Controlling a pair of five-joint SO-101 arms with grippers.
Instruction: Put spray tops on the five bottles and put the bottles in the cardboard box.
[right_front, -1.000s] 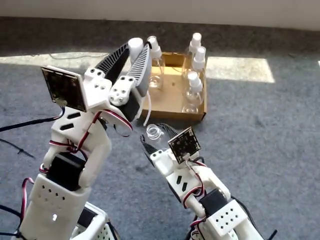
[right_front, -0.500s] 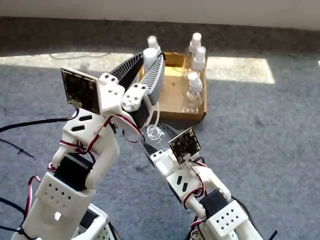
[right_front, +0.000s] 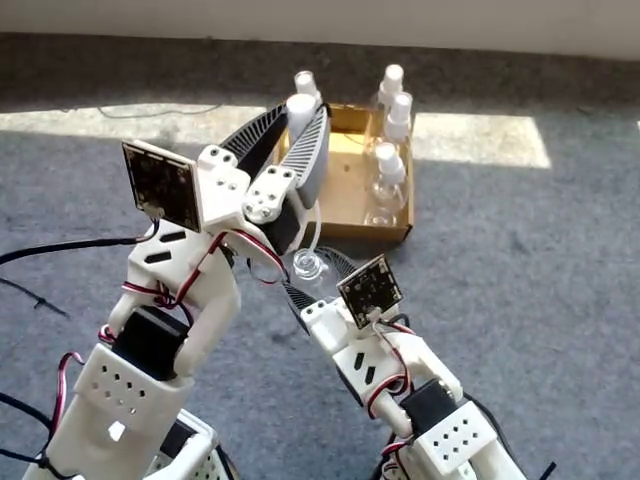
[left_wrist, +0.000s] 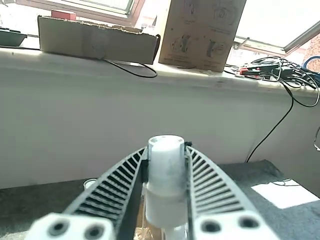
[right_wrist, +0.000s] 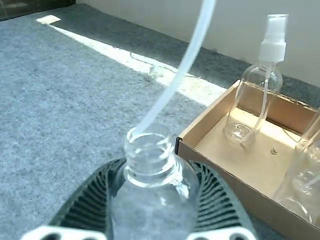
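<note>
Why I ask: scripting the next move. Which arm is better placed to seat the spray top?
Left. The left gripper is shut on the spray top, whose tube reaches into the open bottle; the right gripper just holds that bottle upright.

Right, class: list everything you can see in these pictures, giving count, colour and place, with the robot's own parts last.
Capped bottles: four, clear with white spray tops, standing in the cardboard box.
Cardboard box: one, brown, on the carpet beyond the grippers.
Open bottle: one, clear, no top, held short of the box.
Spray top: one, white, held above the open bottle, its tube reaching the bottle's mouth.
Carpet: grey, with a sunlit strip at the back.
Sill boxes: two, brown, above the white wall.
Left gripper: black fingers, shut on the spray top.
Right gripper: black fingers, shut on the open bottle.
</note>
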